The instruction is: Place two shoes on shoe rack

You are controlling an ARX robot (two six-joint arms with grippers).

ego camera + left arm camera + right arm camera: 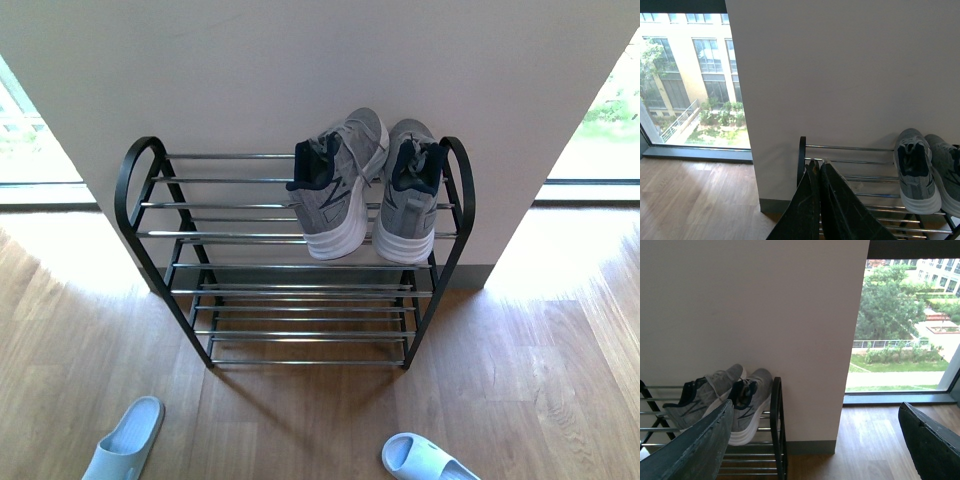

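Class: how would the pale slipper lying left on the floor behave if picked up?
The slipper looks like one-piece moulded foam, so probably light and slightly bendy. Its smooth surface may slip in a grip. Lying flat, it should slide, not roll.

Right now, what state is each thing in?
shoe rack: upright against the wall
left sneaker: on top tier, angled toward the other
right sneaker: on top tier, toe to wall
left slipper: on floor
right slipper: on floor
left gripper: shut, empty
right gripper: open, empty

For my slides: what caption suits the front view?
Grey sneaker pair on top tier of the shoe rack, against a white wall.
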